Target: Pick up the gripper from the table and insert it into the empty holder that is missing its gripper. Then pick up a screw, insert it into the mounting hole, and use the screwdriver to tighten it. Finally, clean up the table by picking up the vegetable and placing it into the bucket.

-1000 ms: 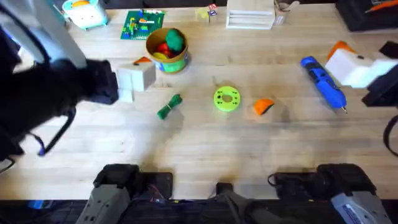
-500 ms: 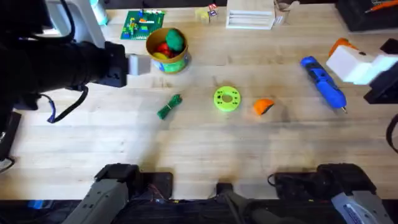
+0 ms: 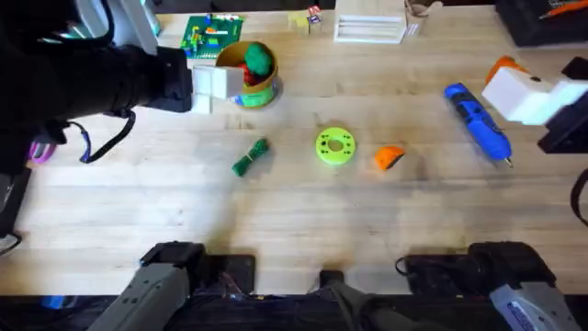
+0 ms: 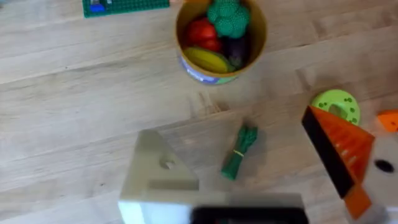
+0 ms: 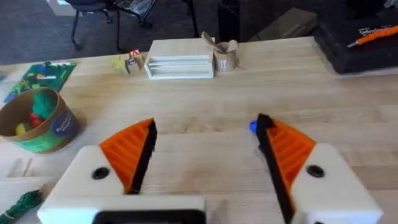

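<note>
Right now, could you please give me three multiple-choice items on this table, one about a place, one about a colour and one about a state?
1. Where does the orange gripper lie?
A. inside a drawer
B. between the lime-green disc and the screwdriver
C. on a chair

2. What colour is the screwdriver?
A. red
B. black
C. blue

3. How is the vegetable?
A. lying on the table, outside the bucket
B. held in the air
C. cut in two

Answers:
1 B: it rests to the right of the disc and to the left of the screwdriver.
2 C: its body is bright blue.
3 A: it lies flat in front of the bucket, and nothing touches it.
</note>
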{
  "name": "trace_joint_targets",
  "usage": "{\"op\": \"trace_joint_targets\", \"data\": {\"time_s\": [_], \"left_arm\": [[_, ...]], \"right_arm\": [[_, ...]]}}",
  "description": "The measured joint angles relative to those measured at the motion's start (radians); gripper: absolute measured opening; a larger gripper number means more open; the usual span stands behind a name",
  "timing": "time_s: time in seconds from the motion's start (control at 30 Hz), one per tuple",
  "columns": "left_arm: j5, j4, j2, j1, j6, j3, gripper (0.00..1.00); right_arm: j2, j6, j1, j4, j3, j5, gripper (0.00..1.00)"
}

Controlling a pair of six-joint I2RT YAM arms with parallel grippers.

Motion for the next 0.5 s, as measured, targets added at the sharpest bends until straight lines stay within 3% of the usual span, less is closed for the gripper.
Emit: {"op": "trace_joint_targets", "data": {"time_s": [0.13, 0.4, 0.5], "left_arm": [[0.046, 0.045, 0.000, 0.000, -0.043, 0.000, 0.993], [0.088, -0.079, 0.000, 0.000, -0.108, 0.000, 0.992], [0.106, -0.061, 0.000, 0.000, -0.121, 0.000, 0.993]], "right_arm": [[0.000, 0.000, 0.000, 0.000, 0.000, 0.000, 0.991], [0.000, 0.000, 0.000, 0.000, 0.000, 0.000, 0.991], [0.000, 0.000, 0.000, 0.000, 0.000, 0.000, 0.992]]}}
